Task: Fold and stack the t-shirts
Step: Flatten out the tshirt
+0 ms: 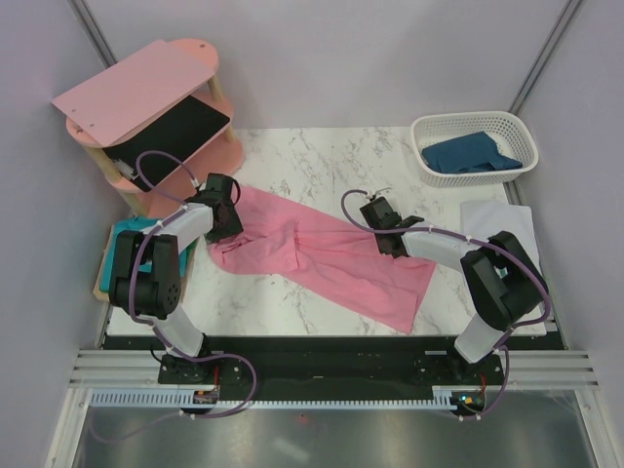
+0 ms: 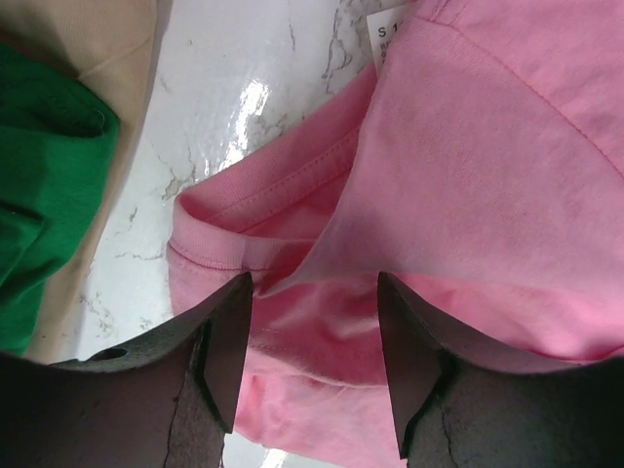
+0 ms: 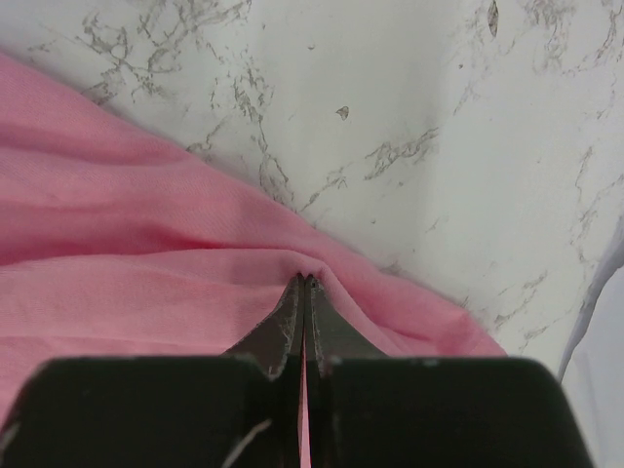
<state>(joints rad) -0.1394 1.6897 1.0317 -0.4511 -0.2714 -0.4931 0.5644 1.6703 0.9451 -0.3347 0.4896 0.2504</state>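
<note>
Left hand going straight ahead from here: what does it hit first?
The pink t-shirt: a raised fold near its collar sits right ahead of the open left hand. Depth is unclear, but nothing else lies in between.

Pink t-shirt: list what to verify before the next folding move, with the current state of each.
1. Right gripper has hold of the pink t-shirt: ok, shut on its edge.
2. Left gripper has hold of it: not ok, open, with a fold of fabric lying unpinched in the gap.
3. How many layers the right gripper has caught: cannot tell.
4. Shirt lies flat: not ok, creased and bunched near the collar.
5. Shirt sits wholly on the marble table: ok.
6. Other shirts are clear of it: ok, teal t-shirt at the left edge, dark blue t-shirt in the white basket.
</note>
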